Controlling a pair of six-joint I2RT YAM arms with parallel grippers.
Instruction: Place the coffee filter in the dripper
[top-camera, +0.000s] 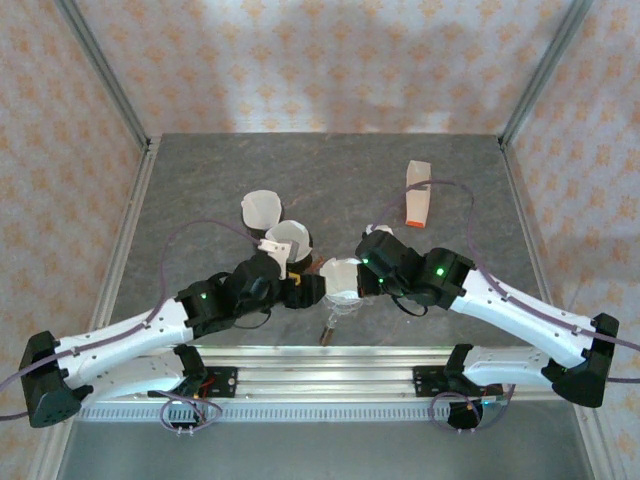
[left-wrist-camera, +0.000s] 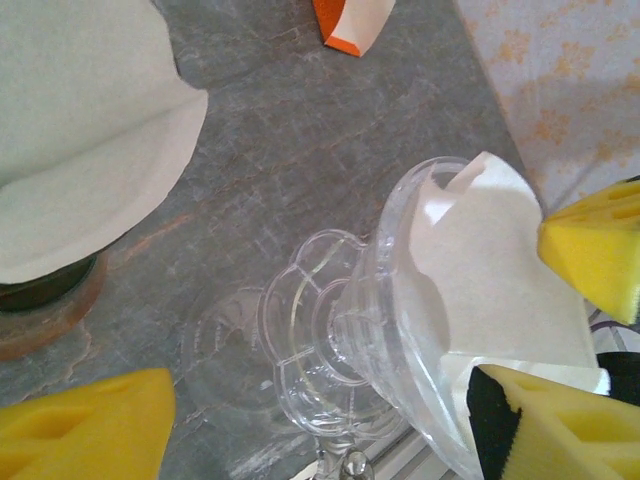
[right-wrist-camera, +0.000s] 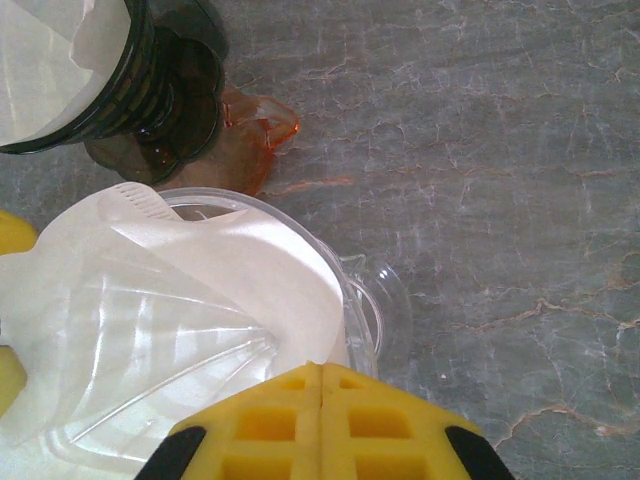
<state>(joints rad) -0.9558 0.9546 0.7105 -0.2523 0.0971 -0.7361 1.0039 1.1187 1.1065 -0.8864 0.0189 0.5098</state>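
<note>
Filter (top-camera: 342, 270): a white paper cone sitting inside the clear dripper (top-camera: 348, 292), at the centre of the overhead view where the two arm tips meet.
Filter to left pincer: in the left wrist view the dripper (left-wrist-camera: 320, 340) and its filter (left-wrist-camera: 490, 270) lie between the fingers of the left pincer (left-wrist-camera: 322, 392). The lower-right finger (left-wrist-camera: 560, 425) touches the paper's lower edge. The lower-left finger (left-wrist-camera: 90, 420) stands apart from the glass foot.
Left pincer, state: jaws spread wide, gripping nothing.
Filter to right pincer: the right pincer (right-wrist-camera: 320, 372) sits at bottom centre of its own view. Its tip is at the near rim of the dripper (right-wrist-camera: 372, 300), over the edge of the filter (right-wrist-camera: 180, 300). In the left wrist view the right pincer (left-wrist-camera: 595, 250) enters from the right edge, against the paper's upper edge.
Right pincer, state: fingers pressed together. I cannot tell whether any paper is nipped between them.
Arms: in the overhead view the left arm runs from lower left up to the right, and the right arm from lower right up to the left. Both are low and bent, with the left pincer (top-camera: 310, 290) and right pincer (top-camera: 368, 272) on either side of the dripper.
Dark dripper (top-camera: 292, 243): just up-left of the clear one, with paper of its own inside.
Another filter (top-camera: 262, 210): further up-left, in a second dark dripper.
Packet (top-camera: 418, 192): orange and white, upper right of the table, well apart.
</note>
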